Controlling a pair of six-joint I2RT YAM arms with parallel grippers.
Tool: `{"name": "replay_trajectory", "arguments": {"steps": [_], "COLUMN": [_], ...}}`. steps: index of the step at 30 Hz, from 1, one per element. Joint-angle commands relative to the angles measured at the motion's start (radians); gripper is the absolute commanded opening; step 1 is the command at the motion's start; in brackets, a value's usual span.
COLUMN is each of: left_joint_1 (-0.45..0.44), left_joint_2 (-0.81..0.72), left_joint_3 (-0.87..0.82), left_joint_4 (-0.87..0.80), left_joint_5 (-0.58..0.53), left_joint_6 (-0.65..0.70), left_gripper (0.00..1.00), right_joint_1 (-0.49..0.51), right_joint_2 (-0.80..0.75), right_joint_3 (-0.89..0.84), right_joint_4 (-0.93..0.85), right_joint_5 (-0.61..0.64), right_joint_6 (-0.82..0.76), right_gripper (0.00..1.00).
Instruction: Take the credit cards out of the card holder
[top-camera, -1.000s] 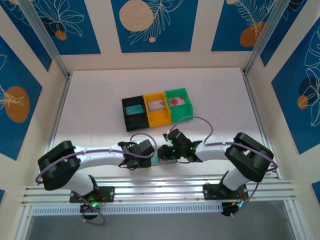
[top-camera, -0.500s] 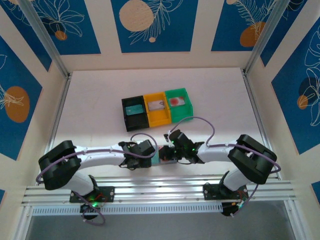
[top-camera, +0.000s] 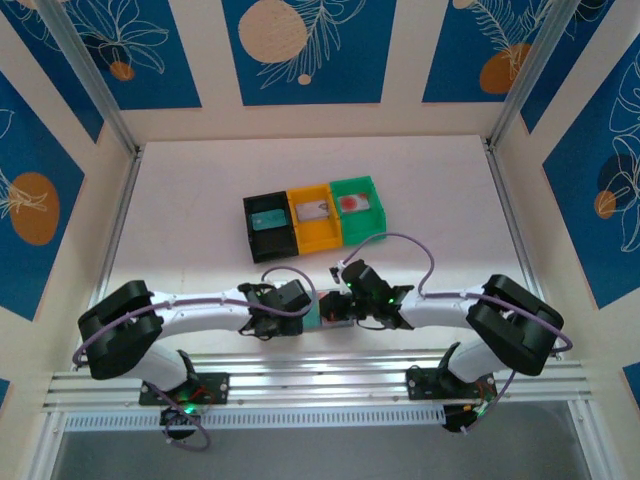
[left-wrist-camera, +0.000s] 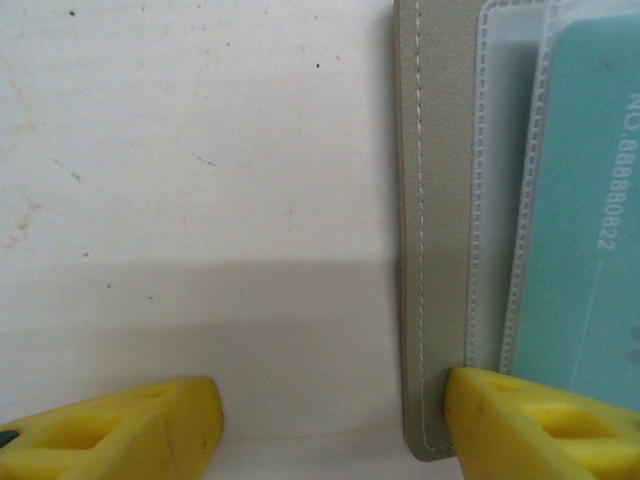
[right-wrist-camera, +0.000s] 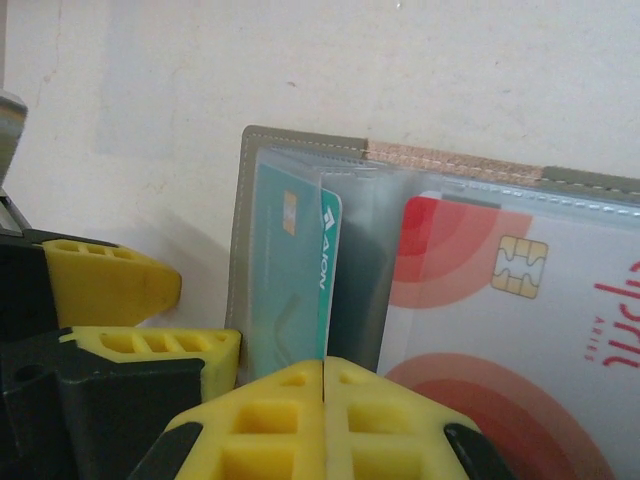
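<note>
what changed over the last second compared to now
The right arm's elbow swung outward, to its right and toward the near edge. The right gripper stayed at the card holder, jaws now shut by the teal credit card. The open left gripper, the holder and the three bins stayed put.

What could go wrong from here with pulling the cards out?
1. The right gripper is shut at the edge of the teal card, where clear pocket film overlaps; it may pinch film too and drag the card holder.
2. The left gripper is open with one finger over the holder's corner; that hold may slip.
</note>
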Motion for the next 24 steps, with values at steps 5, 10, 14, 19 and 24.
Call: {"name": "replay_trajectory", "arguments": {"steps": [5, 10, 14, 19, 24], "left_joint_1": [-0.021, -0.024, -0.026, -0.03, -0.04], "left_joint_2": [0.147, 0.154, 0.16, 0.174, 0.197], "left_joint_3": [-0.061, -0.045, -0.036, -0.021, -0.006], "left_joint_4": [0.158, 0.149, 0.146, 0.149, 0.155], "left_joint_5": [0.126, 0.125, 0.128, 0.131, 0.135], "left_joint_6": [-0.027, -0.023, -0.021, -0.019, -0.022], "left_gripper": [0.65, 0.65, 0.64, 0.64, 0.64], "right_joint_1": [-0.013, -0.031, -0.041, -0.043, -0.04], "right_joint_2": [-0.061, -0.08, -0.081, -0.066, -0.055], "right_joint_3": [-0.026, -0.036, -0.041, -0.037, -0.039], "right_joint_4": [-0.044, -0.072, -0.074, -0.071, -0.049], "right_joint_5": [0.013, 0.008, -0.01, -0.033, -0.049], "right_joint_6": [-0.03, -0.032, -0.032, -0.031, -0.026], "right_gripper": [0.0, 0.0, 0.0, 0.0, 0.02]}}
